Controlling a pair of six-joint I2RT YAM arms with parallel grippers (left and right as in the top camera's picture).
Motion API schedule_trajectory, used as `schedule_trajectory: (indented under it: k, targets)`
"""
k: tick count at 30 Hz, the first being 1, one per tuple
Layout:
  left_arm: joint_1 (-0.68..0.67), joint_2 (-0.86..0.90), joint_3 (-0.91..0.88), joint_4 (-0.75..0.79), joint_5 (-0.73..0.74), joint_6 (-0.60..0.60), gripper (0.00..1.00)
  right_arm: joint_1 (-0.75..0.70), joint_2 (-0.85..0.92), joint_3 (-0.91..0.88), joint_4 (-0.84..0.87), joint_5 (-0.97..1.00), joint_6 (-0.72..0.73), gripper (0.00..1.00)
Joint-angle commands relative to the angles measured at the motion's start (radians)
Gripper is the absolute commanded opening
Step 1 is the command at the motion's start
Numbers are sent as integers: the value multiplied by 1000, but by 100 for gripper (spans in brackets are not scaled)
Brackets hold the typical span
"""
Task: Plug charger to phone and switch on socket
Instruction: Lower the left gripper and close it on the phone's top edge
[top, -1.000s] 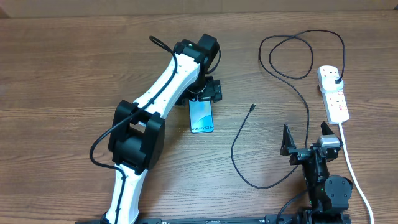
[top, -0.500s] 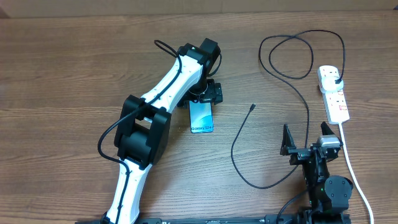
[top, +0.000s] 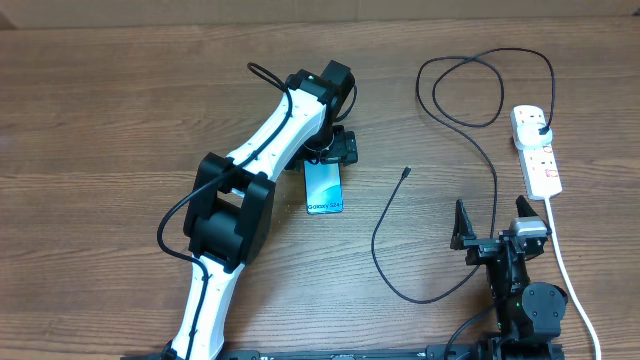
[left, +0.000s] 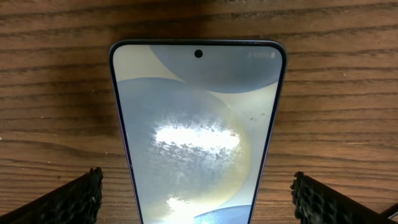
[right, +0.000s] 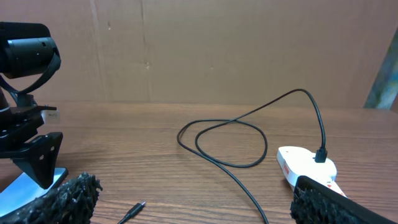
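Note:
The phone (top: 324, 188) lies flat on the table with a light blue screen and "Galaxy" text at its near end. It fills the left wrist view (left: 198, 130). My left gripper (top: 331, 152) is open over the phone's far end, one finger on each side, not touching (left: 198, 199). The black charger cable (top: 480, 150) loops from its plug in the white socket (top: 536, 150) to a free connector tip (top: 404, 173), also seen in the right wrist view (right: 134, 211). My right gripper (top: 495, 232) is open and empty near the front edge (right: 193, 205).
The socket's white cord (top: 570, 280) runs along the right side to the front edge. A brown cardboard wall (right: 217, 50) stands behind the table. The socket (right: 308, 165) lies behind the right gripper.
The left arm shifted slightly between one second ago and half a second ago, its elbow moving right. Since then nothing has moved.

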Motion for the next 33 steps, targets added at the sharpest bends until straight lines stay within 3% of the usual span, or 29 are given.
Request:
schedule_trajectory:
  k: [1, 19, 24, 33]
  targets:
    - [0, 11, -6, 14, -22, 27, 100, 2, -7, -10, 8, 6, -4, 100]
    - [-17, 11, -138, 97, -48, 37, 100, 2, -7, -10, 8, 6, -4, 100]
    - [-23, 11, -140, 96, -44, -26, 100, 2, -7, -10, 8, 6, -4, 100]
    - [-24, 11, -140, 101, 57, -48, 100, 2, -7, -10, 8, 6, -4, 100]
